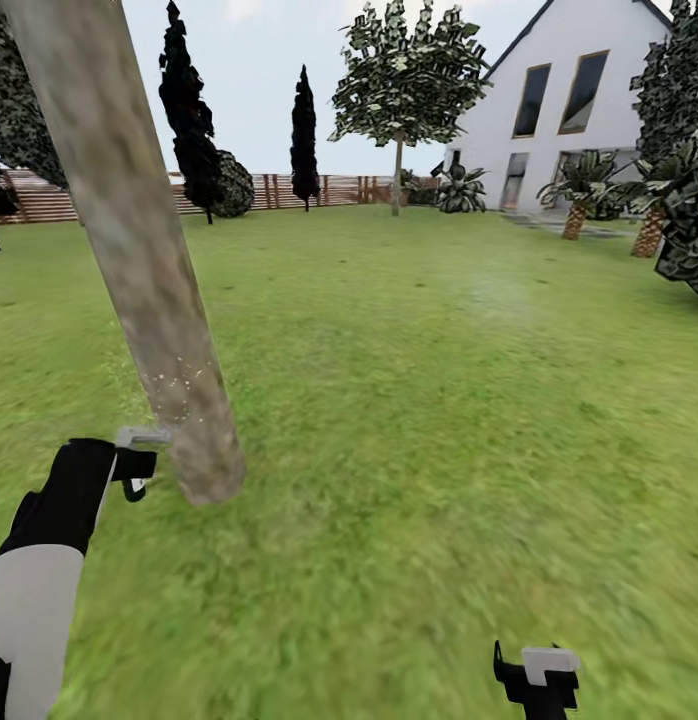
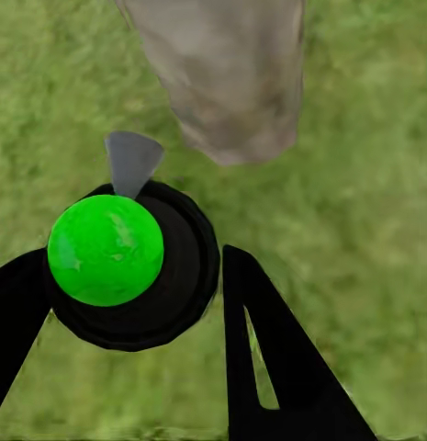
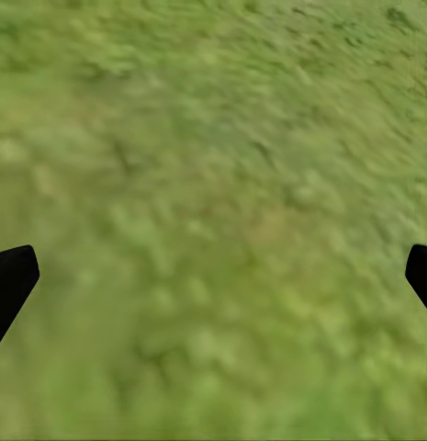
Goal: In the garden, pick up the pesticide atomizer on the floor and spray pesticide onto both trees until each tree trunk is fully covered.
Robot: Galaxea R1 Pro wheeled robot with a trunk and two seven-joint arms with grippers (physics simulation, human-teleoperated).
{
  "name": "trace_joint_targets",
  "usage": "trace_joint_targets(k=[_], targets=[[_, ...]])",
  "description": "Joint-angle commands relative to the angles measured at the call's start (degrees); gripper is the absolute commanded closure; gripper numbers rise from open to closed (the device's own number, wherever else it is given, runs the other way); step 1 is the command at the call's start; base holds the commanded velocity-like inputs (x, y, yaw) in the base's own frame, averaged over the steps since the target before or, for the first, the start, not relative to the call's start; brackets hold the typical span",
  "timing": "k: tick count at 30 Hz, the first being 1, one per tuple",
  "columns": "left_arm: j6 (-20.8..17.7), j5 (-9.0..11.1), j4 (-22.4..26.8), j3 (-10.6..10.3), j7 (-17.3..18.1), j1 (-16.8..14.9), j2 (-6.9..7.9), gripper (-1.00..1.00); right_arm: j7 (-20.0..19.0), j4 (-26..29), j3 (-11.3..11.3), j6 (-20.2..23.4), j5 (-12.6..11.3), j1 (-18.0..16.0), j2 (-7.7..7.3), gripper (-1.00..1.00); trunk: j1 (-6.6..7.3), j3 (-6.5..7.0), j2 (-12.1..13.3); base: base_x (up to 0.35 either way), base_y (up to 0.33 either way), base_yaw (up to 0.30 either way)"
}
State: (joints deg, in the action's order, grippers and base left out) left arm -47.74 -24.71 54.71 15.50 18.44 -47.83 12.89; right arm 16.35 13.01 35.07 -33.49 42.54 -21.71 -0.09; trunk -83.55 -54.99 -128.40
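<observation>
Pesticide atomizer (image 2: pixel 130 266), a black round-bodied sprayer with a bright green ball-shaped top and a small grey nozzle, sits clamped between the two black fingers of the left end effector (image 2: pixel 140 322), one finger on each side of its body. In the head view the left end effector's pale grey piece (image 1: pixel 141 437) pokes out, its tip just beside the low part of the leaning, mottled grey-brown tree trunk (image 1: pixel 139 250). A scatter of tiny white pesticide specks (image 1: pixel 179 385) lies on the trunk's bark right next to the nozzle. From the left wrist view the nozzle points toward the trunk's base (image 2: pixel 222 83), which meets the green grass lawn (image 1: pixel 419 400).

Well away from the trunk, on the far side of the lawn's near stretch, the right end effector (image 1: pixel 537 680) hangs over bare grass; its black fingertips (image 3: pixel 11 280) stand wide apart with nothing between them.

Beyond the trunk, a brown slatted wooden fence (image 1: pixel 319 190) edges the lawn, with narrow black-leaved trees (image 1: pixel 304 140), a second green-crowned tree (image 1: pixel 404 80), and a white house (image 1: pixel 579 100) farther off.
</observation>
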Motion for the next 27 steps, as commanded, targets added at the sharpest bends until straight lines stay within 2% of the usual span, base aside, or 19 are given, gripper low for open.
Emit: trace_joint_targets(k=[1,2,4,8,9,11,16,19,23,27], targets=[[-0.04,0.77,-0.11,0.02,0.09,0.79,0.77,1.0,0.0,0.0,0.0,0.0,0.0,0.0,0.0,-1.0,0.0,0.01,0.0,0.0,-0.274,0.277],[0.02,0.86,-0.14,-0.01,0.05,1.36,1.12,1.0,0.0,-0.02,-0.03,0.0,0.0,0.0,0.01,-1.0,0.0,0.01,0.0,0.0,-0.274,0.278],[-0.04,0.91,-0.14,-0.27,-0.39,1.85,0.92,1.0,-0.03,-0.07,-0.05,0.0,0.0,0.0,0.07,-1.0,0.0,0.01,0.0,0.037,-0.274,0.277],[-0.19,1.1,-0.13,-0.38,-0.5,1.94,-1.09,1.0,-0.08,-0.09,-0.08,0.0,0.0,0.0,0.09,-1.0,0.0,0.01,0.0,0.19,-0.223,0.246],[-0.21,1.03,-0.13,-0.39,-0.52,1.95,-1.89,1.0,-0.09,-0.09,-0.08,0.0,0.0,0.0,0.09,-1.0,0.0,0.01,0.0,0.237,-0.186,0.064],[-0.23,0.8,-0.13,-0.35,-0.58,1.95,-2.56,1.0,-0.09,-0.09,-0.08,0.0,0.0,0.0,0.09,-1.0,0.0,0.01,0.0,0.25,-0.175,0.018],[-0.15,0.72,-0.72,-0.32,-0.73,2.11,-2.5,1.0,-0.09,-0.01,-0.07,0.0,0.0,0.0,0.01,-1.0,0.0,0.01,0.0,0.275,-0.167,0.002],[0.25,0.6,-4.93,0.19,-0.77,4.25,-0.84,1.0,-0.04,-0.02,-0.01,0.0,0.0,0.0,0.0,-1.0,0.0,0.01,0.0,0.218,-0.195,0.0],[0.28,0.61,-5.24,0.33,-1.23,4.79,-0.56,1.0,-0.02,-0.02,0.0,0.0,0.0,0.0,0.02,-1.0,0.0,0.01,0.0,0.037,-0.262,0.0],[1.27,0.75,-5.08,2.49,-1.51,5.42,-0.68,1.0,-0.02,-0.07,-0.03,0.0,0.0,0.0,0.08,-1.0,0.0,0.01,0.0,0.003,-0.273,0.0]])
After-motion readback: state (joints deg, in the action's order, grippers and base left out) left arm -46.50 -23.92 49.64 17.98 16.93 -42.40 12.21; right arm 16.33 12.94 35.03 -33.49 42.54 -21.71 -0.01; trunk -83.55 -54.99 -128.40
